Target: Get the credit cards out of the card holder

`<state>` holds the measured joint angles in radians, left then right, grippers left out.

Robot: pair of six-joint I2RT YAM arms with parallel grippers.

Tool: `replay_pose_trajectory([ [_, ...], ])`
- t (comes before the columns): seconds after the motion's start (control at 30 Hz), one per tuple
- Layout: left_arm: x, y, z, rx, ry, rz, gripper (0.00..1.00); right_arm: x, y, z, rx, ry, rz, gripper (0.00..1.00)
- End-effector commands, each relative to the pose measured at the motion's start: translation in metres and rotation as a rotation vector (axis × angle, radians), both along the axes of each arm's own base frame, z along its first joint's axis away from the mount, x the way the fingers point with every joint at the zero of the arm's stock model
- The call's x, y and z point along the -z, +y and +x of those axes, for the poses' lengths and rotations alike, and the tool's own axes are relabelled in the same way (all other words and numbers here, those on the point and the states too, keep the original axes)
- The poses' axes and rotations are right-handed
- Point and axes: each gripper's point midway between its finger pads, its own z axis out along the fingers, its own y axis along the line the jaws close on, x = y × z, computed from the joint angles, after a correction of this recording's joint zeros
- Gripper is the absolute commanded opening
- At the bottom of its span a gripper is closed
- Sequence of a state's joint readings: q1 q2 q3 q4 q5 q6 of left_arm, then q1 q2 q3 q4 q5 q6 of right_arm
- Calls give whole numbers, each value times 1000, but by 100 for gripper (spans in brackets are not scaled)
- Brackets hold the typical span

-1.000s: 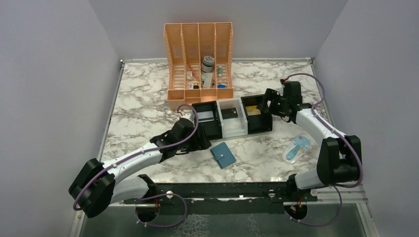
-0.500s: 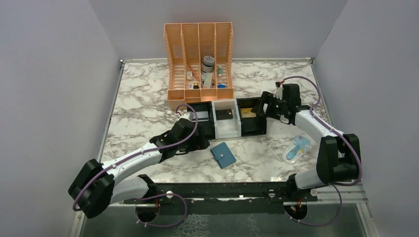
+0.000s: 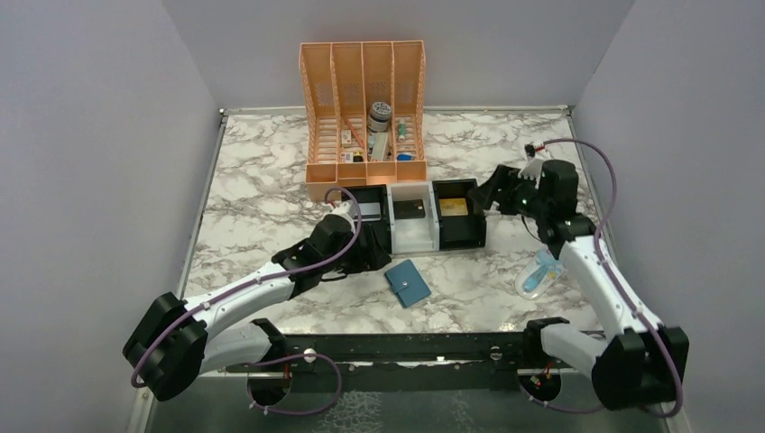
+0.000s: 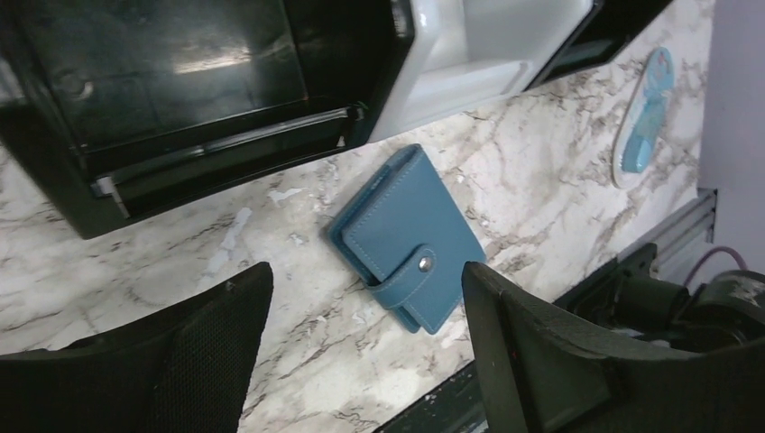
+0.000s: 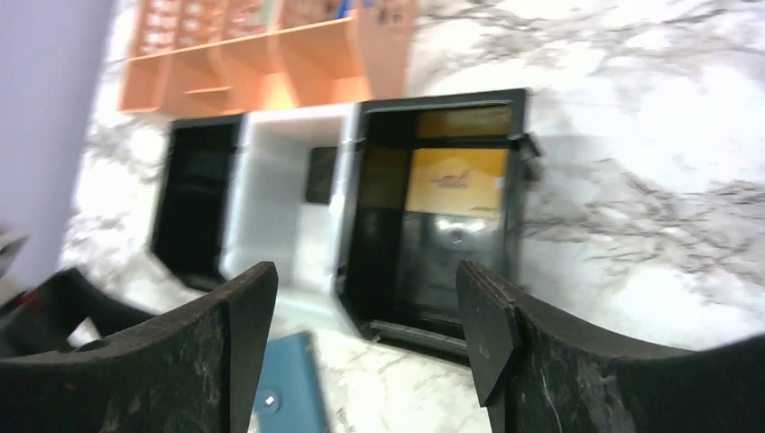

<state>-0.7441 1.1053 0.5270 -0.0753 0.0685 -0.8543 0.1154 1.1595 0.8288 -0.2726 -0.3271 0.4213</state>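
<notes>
The blue card holder lies flat on the marble, folded shut with its snap tab fastened; its corner also shows in the right wrist view. One gold-tan credit card rests in the right black compartment of the tray. My left gripper hovers just left of the holder, open and empty, with the holder ahead of its fingertips. My right gripper stands open and empty to the right of the tray, facing it.
The black-white-black tray sits mid-table, with a dark card in its white compartment and a silver-white card in the left one. An orange organizer stands behind. A pale blue packet lies at right. Walls enclose the table.
My right arm has lifted up from the tray, and its elbow has swung outward. The tray sits slightly further left. The left arm has barely moved.
</notes>
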Motion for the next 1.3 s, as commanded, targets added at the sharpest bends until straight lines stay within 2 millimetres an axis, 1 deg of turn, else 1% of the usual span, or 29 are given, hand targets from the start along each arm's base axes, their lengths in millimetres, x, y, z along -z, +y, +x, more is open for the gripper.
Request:
replay_pose_trajectory([
  [0.0, -10, -19, -5, 85, -21, -81, 76, -3, 34, -52, -224, -46, 141, 69],
  [0.07, -2, -16, -8, 85, -13, -59, 72, 6, 47, -77, -312, -32, 223, 63],
  [0.13, 5, -12, -11, 68, -5, -29, 70, 16, 55, -97, -365, -27, 281, 58],
  [0.23, 11, -10, -14, 29, -25, 23, 67, 25, 57, -113, -410, -17, 287, 53],
  [0.33, 18, -22, -22, 51, -21, 64, 63, 35, 61, -118, -431, 13, 303, 49],
  [0.4, 19, -31, -26, 62, -45, 104, 62, 42, 68, -122, -456, 58, 328, 44],
  [0.47, 24, -34, -29, 47, -63, 145, 61, 48, 83, -128, -501, 75, 325, 43],
  [0.57, 29, -39, -32, 24, -66, 160, 60, 68, 110, -137, -524, 116, 230, 43],
  [0.63, 28, -44, -33, 39, -85, 179, 59, 80, 118, -139, -498, 146, 175, 43],
  [0.73, 29, -48, -33, 51, -98, 206, 59, 85, 120, -139, -484, 141, 177, 43],
  [0.8, 32, -52, -34, 63, -99, 221, 57, 91, 122, -143, -506, 150, 171, 42],
  [0.87, 33, -58, -35, 76, -104, 231, 56, 100, 123, -149, -538, 169, 160, 42],
  [0.97, 37, -65, -37, 99, -106, 248, 52, 112, 123, -150, -538, 182, 152, 42],
  [1.07, 44, -63, -40, 97, -97, 267, 48, 117, 129, -157, -588, 191, 192, 42],
  [1.13, 48, -60, -42, 96, -93, 278, 46, 124, 131, -159, -596, 206, 188, 42],
  [1.27, 53, -53, -42, 85, -95, 295, 46, 139, 132, -160, -598, 236, 160, 43],
])
